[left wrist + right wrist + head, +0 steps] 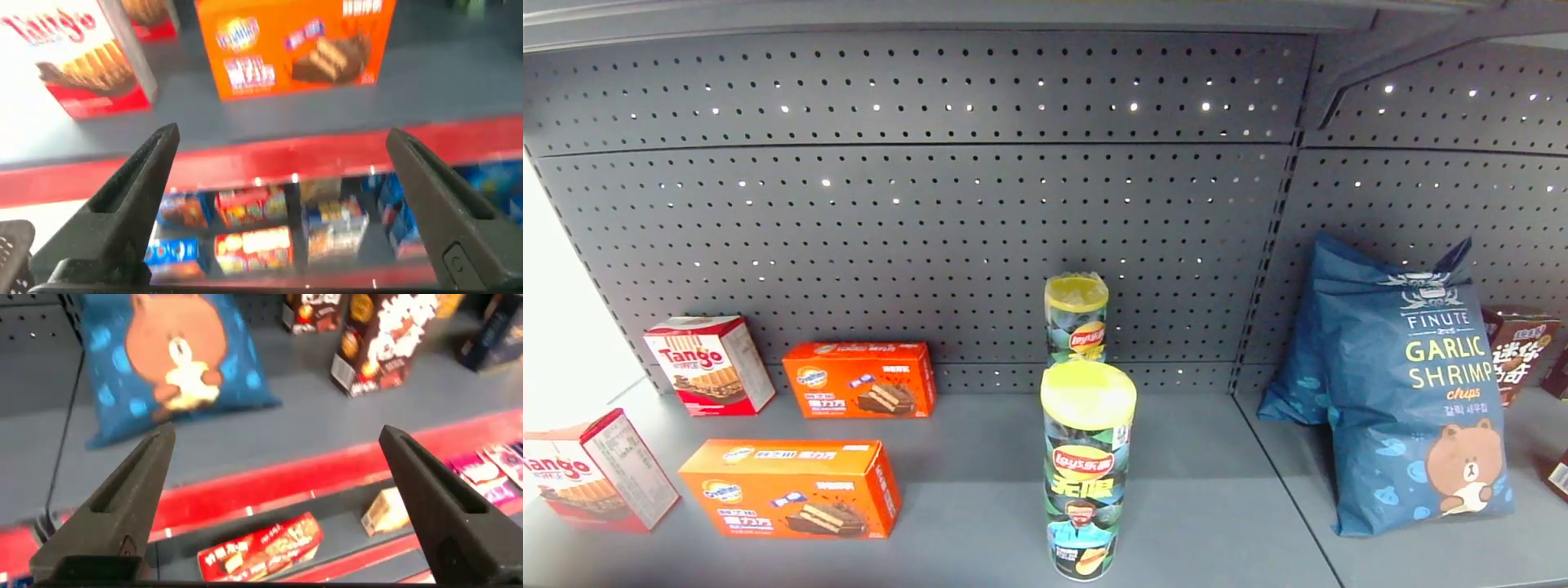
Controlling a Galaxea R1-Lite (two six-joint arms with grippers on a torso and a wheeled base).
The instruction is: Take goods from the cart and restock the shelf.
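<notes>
On the grey shelf (1217, 506) two green chip cans with yellow lids stand in a line, one in front (1088, 469) and one behind (1076, 318). Left of them lie two orange boxes (792, 488) (859, 380) and two red-and-white wafer boxes (709, 363) (596, 472). Blue shrimp chip bags (1413, 392) lean at the right. My left gripper (282, 135) is open and empty in front of the shelf's red edge strip (270, 159), facing an orange box (294, 45). My right gripper (276, 434) is open and empty before the blue bag (176, 351).
Brown boxes (1519, 351) stand at the far right, and one (376, 347) shows beside the blue bag. Below the red strip (245, 490) a lower shelf holds packets (253, 245) and a red pack (261, 543). Bare shelf floor lies between the cans and the bags.
</notes>
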